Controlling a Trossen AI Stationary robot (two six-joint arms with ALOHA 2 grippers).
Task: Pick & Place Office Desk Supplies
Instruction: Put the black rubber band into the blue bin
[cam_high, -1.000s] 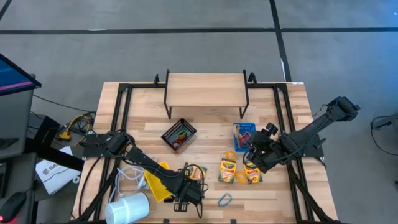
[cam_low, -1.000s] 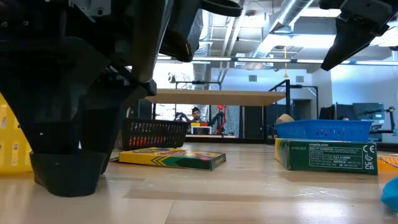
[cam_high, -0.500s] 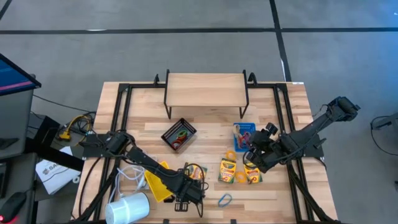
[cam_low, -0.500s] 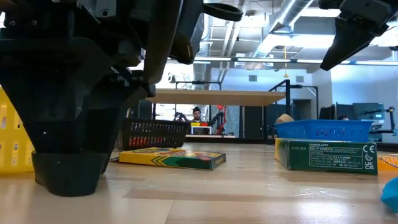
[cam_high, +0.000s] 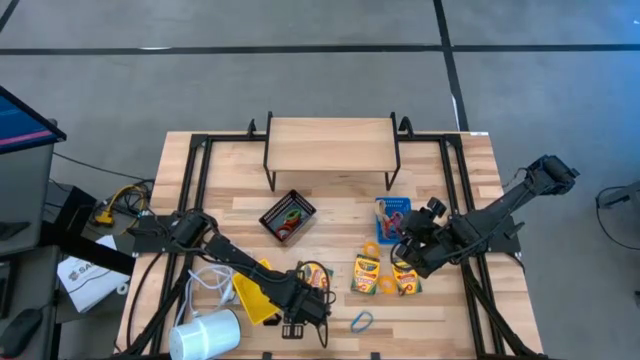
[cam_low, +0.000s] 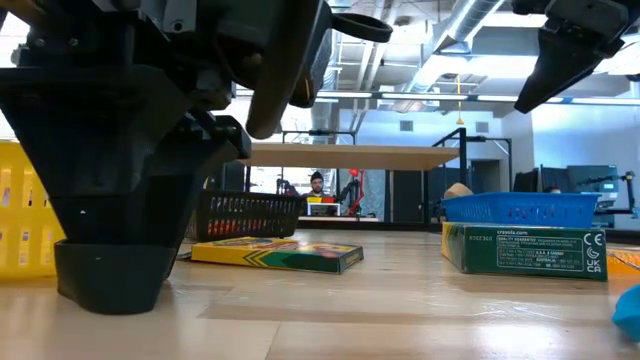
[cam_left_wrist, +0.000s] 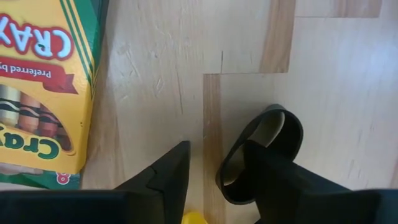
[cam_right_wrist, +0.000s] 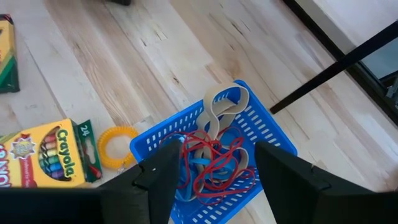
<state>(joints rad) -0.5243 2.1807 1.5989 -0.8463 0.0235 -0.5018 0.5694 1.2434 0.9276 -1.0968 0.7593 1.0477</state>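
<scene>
My left gripper (cam_high: 300, 322) (cam_left_wrist: 214, 152) points straight down near the table's near edge, fingers open and tips close to the wood. A black rubber-band ring (cam_left_wrist: 264, 134) lies flat there; one finger (cam_left_wrist: 280, 180) covers its near part, the other stands beside it. A crayon box (cam_left_wrist: 37, 93) (cam_high: 315, 278) lies just beyond. My right gripper (cam_high: 405, 240) (cam_right_wrist: 211, 180) hangs open above the blue bin (cam_high: 392, 218) (cam_right_wrist: 249, 118), which holds tangled rubber bands. Two more crayon boxes (cam_high: 366, 273) (cam_high: 404, 278) lie flat below it. My left gripper has one finger (cam_left_wrist: 280, 180) standing over the black ring's near part (cam_left_wrist: 233, 177), coming from above. The finger itself hides that spot, so I cannot tell whether it touches the ring. The ring lies flat on the table.
A yellow bin (cam_high: 252, 292), a white cylinder (cam_high: 208, 335) and a white cable (cam_high: 210, 282) sit left of my left gripper. A blue ring (cam_high: 361, 321) lies to its right, a yellow ring (cam_right_wrist: 118, 144) by the blue bin. A black bin (cam_high: 288, 216) and a wooden shelf (cam_high: 330, 145) stand farther back.
</scene>
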